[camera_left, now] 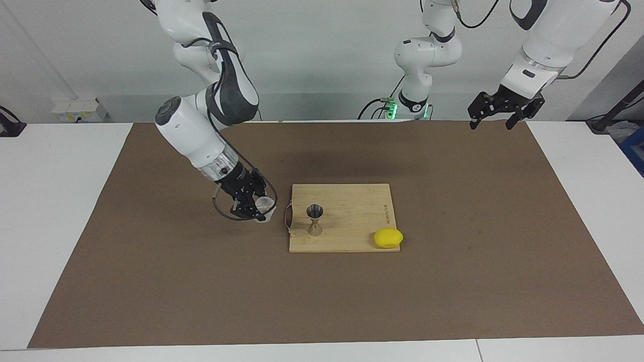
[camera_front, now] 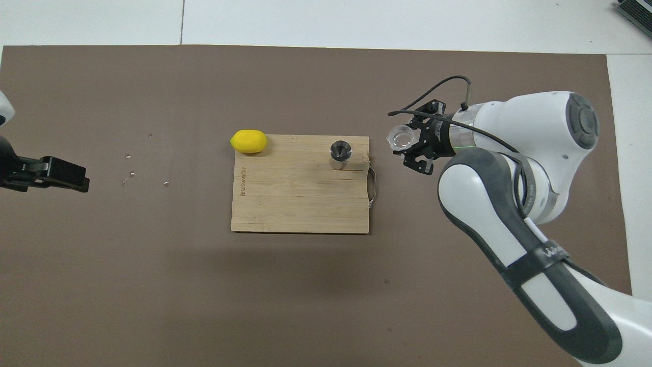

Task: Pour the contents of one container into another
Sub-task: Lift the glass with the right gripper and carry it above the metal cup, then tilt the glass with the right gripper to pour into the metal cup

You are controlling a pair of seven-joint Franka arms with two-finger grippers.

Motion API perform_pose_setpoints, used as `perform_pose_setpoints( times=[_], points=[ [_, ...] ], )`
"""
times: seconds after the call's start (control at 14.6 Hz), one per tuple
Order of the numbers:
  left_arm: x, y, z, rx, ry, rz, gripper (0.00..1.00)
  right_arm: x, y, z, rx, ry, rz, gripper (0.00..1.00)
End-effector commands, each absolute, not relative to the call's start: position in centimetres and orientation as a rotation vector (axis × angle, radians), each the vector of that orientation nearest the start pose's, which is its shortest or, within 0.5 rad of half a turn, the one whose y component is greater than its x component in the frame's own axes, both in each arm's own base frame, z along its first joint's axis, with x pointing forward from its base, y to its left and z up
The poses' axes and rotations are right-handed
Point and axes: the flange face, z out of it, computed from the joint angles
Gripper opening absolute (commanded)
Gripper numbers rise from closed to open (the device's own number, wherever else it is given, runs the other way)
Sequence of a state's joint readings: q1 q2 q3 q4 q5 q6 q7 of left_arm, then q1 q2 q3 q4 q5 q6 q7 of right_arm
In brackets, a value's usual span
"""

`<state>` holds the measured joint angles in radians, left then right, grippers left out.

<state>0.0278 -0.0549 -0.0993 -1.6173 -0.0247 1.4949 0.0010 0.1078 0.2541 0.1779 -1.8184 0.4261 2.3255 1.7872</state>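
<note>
A: Start nearest the robots. What's up there?

B: The left gripper (camera_left: 498,108), jaws standing wide and empty, hangs over the mat's (camera_left: 453,281) edge at the left arm's end. That arm waits.

A: And the working arm?

B: The right gripper (camera_left: 256,205) is closed on the clear glass cup (camera_left: 265,207), held in the air over the mat just beside the handle end of the bamboo cutting board (camera_left: 347,241). In the overhead view the cup (camera_front: 401,137) shows its open mouth upward, so it looks roughly upright; whether anything is in it I cannot tell.

A: The target?

B: The steel jigger (camera_left: 315,220) stands upright on the board, toward the cup's side. Farther from the robots, a lemon (camera_left: 388,238) sits at the board's corner, well clear of the route.

A: What could go wrong?

B: I'd say the jigger is the weak point: narrow waist, small mouth, light. If the cup or the fingers come in too low, a nudge could topple it. Tip before the cup's lip is over that mouth, or tip fast, and the contents would land on the board. A cable loop hangs below the wrist and might brush the board's handle.
</note>
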Motion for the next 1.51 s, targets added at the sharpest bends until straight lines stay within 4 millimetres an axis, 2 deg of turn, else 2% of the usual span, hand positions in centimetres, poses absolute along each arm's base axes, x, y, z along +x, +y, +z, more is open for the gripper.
perform_pose_setpoints(
  times=[0.0,0.21,0.41,0.55,0.75,1.03,1.44],
  points=[
    [52.8,-4.1,62.9,-3.153,0.129,0.108,1.00,64.4,21.0,43.8,-1.784,2.117,0.258,0.00],
    [52.7,-4.1,62.8,-3.153,0.115,0.105,1.00,64.1,23.6,43.8,-1.868,2.103,0.209,0.00],
    [52.6,-2.9,62.6,-3.154,0.081,0.122,1.00,64.5,24.5,44.2,-1.961,2.098,0.160,0.00],
    [52.7,-2.3,62.6,-3.155,0.062,0.119,1.00,63.8,26.4,43.8,-2.038,2.068,0.126,0.00],
    [52.7,-2.4,62.6,-3.155,0.066,0.120,1.00,63.1,27.4,43.1,-2.129,2.061,0.088,0.00],
    [52.7,-1.8,62.6,-3.156,0.047,0.119,1.00,63.1,29.0,43.5,-2.211,2.027,0.028,0.00],
    [52.7,-1.7,62.6,-3.156,0.045,0.119,1.00,62.6,29.9,43.6,-2.260,2.010,-0.020,0.00]
  ],
)
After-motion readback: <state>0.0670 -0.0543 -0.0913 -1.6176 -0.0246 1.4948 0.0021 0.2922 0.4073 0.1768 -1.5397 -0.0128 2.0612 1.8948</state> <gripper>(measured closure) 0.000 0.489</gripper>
